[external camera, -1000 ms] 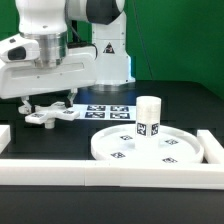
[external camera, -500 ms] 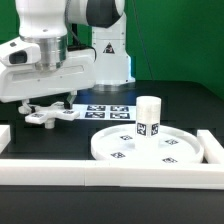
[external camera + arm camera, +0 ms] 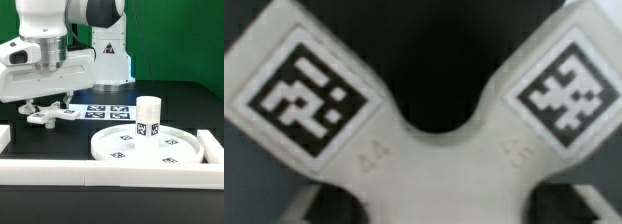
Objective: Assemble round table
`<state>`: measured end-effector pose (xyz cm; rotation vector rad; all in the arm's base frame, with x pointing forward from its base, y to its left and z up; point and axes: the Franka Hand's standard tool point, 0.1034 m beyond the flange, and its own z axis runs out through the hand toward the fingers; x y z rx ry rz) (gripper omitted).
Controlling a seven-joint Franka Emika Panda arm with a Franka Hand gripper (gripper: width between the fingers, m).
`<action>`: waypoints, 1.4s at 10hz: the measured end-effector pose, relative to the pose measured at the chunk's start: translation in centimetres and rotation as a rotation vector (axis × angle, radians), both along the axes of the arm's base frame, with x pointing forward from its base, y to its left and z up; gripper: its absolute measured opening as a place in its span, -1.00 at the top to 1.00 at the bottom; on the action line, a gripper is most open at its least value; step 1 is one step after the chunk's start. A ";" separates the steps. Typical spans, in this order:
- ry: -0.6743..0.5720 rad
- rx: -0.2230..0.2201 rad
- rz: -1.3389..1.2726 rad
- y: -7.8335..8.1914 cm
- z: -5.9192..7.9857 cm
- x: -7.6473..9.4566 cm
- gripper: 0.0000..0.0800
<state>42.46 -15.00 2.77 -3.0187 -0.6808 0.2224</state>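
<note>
The cross-shaped foot piece (image 3: 50,116) is white with black-white markers and lies low at the exterior view's left. It fills the wrist view (image 3: 423,150). My gripper (image 3: 50,106) is right over it, with a finger on each side of its middle, closing on it. The dark fingertips (image 3: 327,205) show at both sides of the piece's hub. The large rimmed round disc (image 3: 120,150) lies at the front right. The short marked cylinder leg (image 3: 148,117) stands upright on it, apart from the gripper.
The marker board (image 3: 108,110) lies flat between the foot piece and the disc. White border rails run along the front (image 3: 100,173) and at the right (image 3: 213,146). The arm's base (image 3: 112,50) stands behind the marker board.
The arm's wrist sank slightly over the foot piece between one second and half a second ago. Since then the fingers have moved closer together.
</note>
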 end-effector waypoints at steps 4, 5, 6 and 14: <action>0.000 0.000 0.000 0.0 0.0 0.0 -0.11; 0.000 0.000 0.000 0.0 0.0 0.0 -0.11; 0.000 0.000 0.000 0.0 0.0 0.0 -0.11; 0.024 -0.008 -0.149 10.0 5.8 2.9 -0.11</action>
